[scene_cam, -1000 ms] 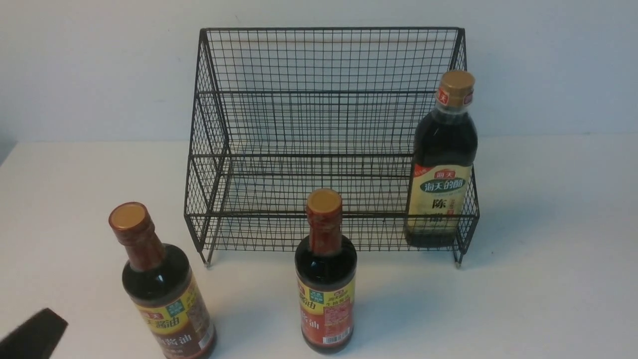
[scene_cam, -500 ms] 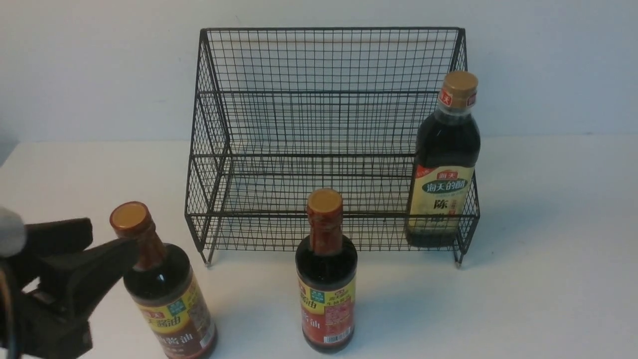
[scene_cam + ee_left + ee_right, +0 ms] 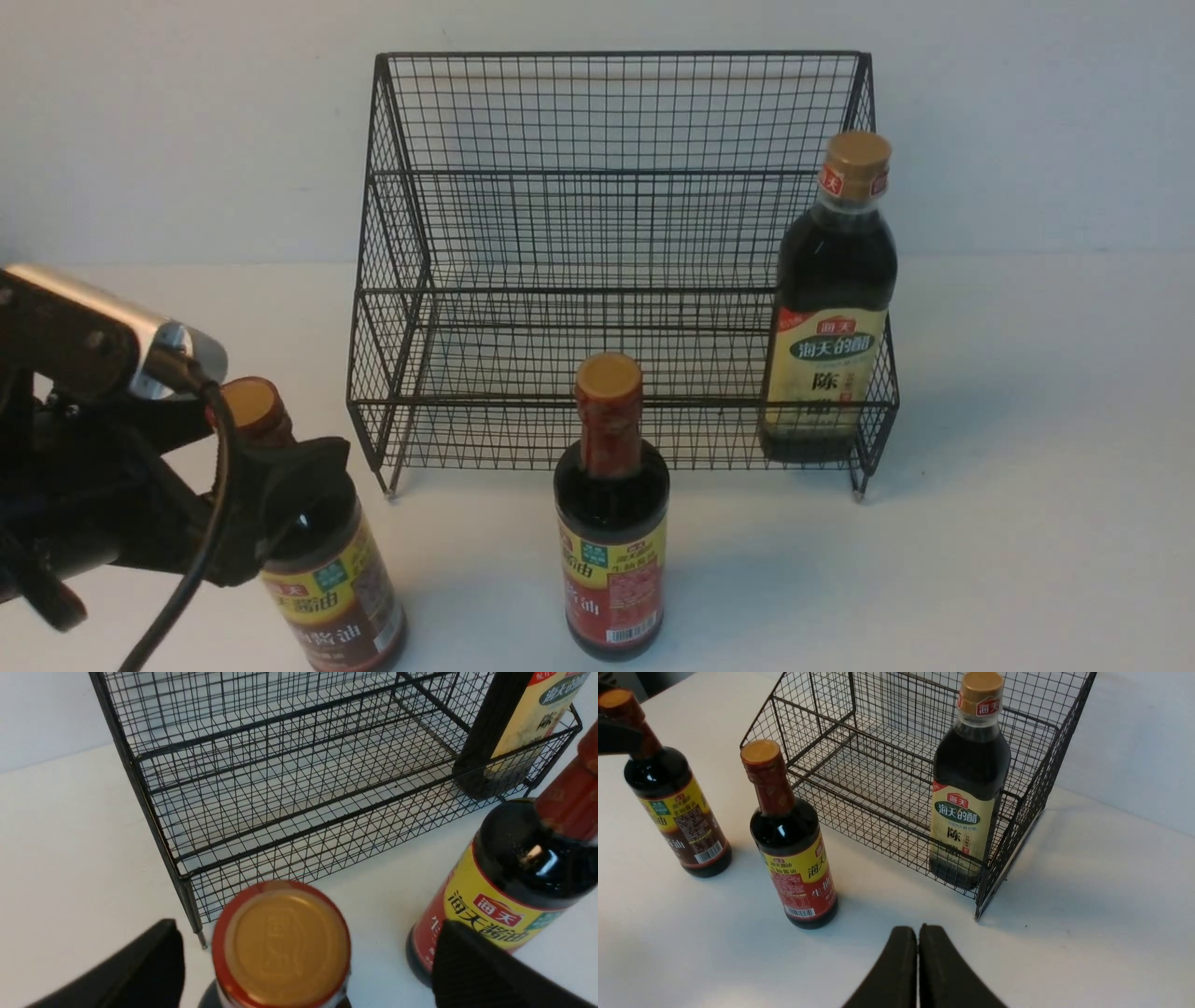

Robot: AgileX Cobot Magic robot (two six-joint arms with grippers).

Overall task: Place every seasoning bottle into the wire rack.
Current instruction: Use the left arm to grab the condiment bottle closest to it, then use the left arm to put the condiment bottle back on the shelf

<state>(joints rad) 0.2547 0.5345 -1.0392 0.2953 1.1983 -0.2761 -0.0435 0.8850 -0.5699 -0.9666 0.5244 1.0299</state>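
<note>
Since the earlier frame, the left gripper [image 3: 306, 952] has swung in from the table's [image 3: 1027, 485] left edge and spread its jaws. They now stand wide on either side of the left slim bottle's [image 3: 329, 597] red neck, with nothing grasped yet. That bottle is upright near the table's front left corner. The other slim bottle [image 3: 611, 560] stands mid-table, just in front of the wire rack [image 3: 607, 112]. Neither has shifted, and neither has the broad bottle [image 3: 831, 364], which sits at the right end of the rack's lower tier.

The right gripper [image 3: 918, 933] is clenched on nothing, back toward the front edge.

To grip well, centre the neck between the pads and drop below the cap's flare. Close squarely so the tall bottle does not tip, then lift it high enough to clear the rack's front rail.
</note>
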